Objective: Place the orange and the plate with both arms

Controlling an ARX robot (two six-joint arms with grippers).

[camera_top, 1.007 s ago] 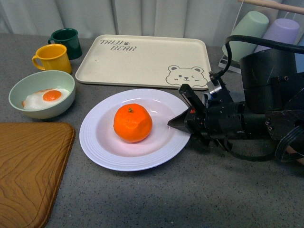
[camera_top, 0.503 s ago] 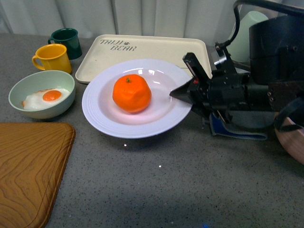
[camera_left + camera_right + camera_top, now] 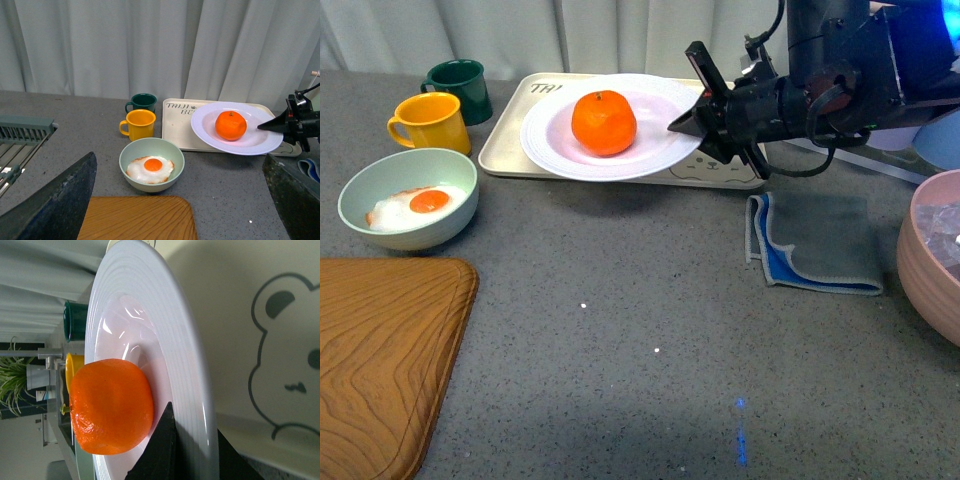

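Note:
The white ridged plate (image 3: 650, 150) hangs in the air above the cream bear tray (image 3: 510, 145), with the orange (image 3: 604, 122) resting in its well. My right gripper (image 3: 698, 120) is shut on the plate's right rim. The right wrist view shows its black fingers (image 3: 161, 445) clamping the rim of the plate (image 3: 185, 355) beside the orange (image 3: 111, 405). In the left wrist view the plate (image 3: 210, 125) and orange (image 3: 230, 125) show far off, and my left gripper (image 3: 180, 197) stands open above the table with nothing between its fingers.
A pale green bowl (image 3: 380, 180) with a fried egg, a yellow mug (image 3: 430, 122) and a green mug (image 3: 460, 88) stand at the left. A wooden board (image 3: 380, 360) lies front left. A grey-blue cloth (image 3: 815, 242) and a pink bowl (image 3: 930, 260) lie right.
My right gripper has lifted the plate with the orange off the table and carried it back and up, over the bear tray.

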